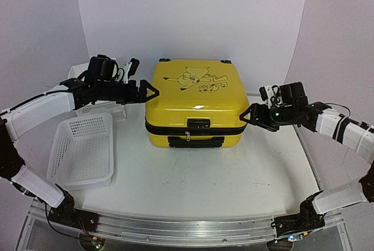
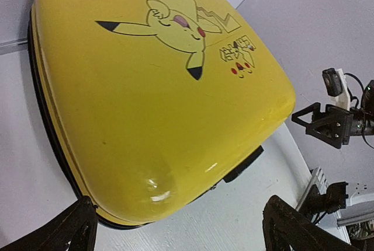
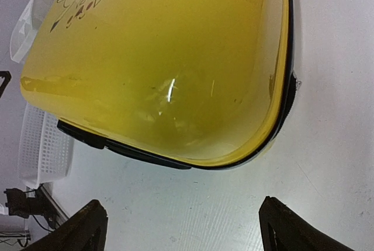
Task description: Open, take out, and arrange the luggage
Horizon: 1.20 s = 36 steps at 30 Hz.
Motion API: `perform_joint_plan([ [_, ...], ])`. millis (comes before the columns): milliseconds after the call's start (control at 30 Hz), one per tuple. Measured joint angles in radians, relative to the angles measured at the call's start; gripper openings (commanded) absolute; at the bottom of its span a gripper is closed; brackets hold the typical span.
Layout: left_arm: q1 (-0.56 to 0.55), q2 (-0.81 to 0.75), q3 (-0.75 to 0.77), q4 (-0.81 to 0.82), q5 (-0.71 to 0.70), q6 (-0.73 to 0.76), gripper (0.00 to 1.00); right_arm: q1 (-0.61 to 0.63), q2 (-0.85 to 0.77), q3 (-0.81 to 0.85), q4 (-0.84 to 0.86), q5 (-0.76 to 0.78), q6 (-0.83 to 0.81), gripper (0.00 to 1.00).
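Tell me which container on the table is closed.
The yellow Pikachu suitcase at centre, its shells shut together; the white mesh basket left of it is open-topped.

This looks like a robotics lab bench, not a home or shop. The left arm [image 1: 35, 114] and the right arm [image 1: 345, 128] are bolted to an aluminium rail [image 1: 187, 225] at the near edge of a plain white table [image 1: 234, 175]. White backdrop panels [image 1: 193, 11] close it in on three sides. A green indicator light [image 1: 274, 112] glows on the right arm. The room beyond the panels cannot be seen.
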Motion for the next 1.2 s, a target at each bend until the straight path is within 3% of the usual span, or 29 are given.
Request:
perform_joint_plan([
  [233, 0.027, 0.129, 0.048, -0.003, -0.008, 0.005, 0.99, 0.0, 0.044, -0.023, 0.123, 0.012, 0.06, 0.98],
  [367, 0.043, 0.211, 0.08, 0.0, -0.002, -0.006, 0.91, 0.0, 0.067, -0.016, 0.17, 0.024, 0.069, 0.98],
  [567, 0.038, 0.287, 0.163, -0.002, -0.014, -0.035, 0.9, -0.008, 0.115, -0.003, 0.182, 0.051, 0.079, 0.98],
  [800, -0.076, 0.366, 0.254, 0.011, -0.095, -0.077, 0.9, -0.127, 0.082, -0.003, 0.159, 0.028, 0.056, 0.98],
  [967, -0.182, 0.387, 0.271, 0.024, -0.1, -0.091, 0.9, -0.243, 0.07, 0.058, 0.033, 0.001, -0.029, 0.98],
  [1200, -0.29, 0.434, 0.283, -0.088, -0.066, -0.117, 0.89, -0.302, 0.12, 0.15, -0.063, -0.005, -0.084, 0.98],
])
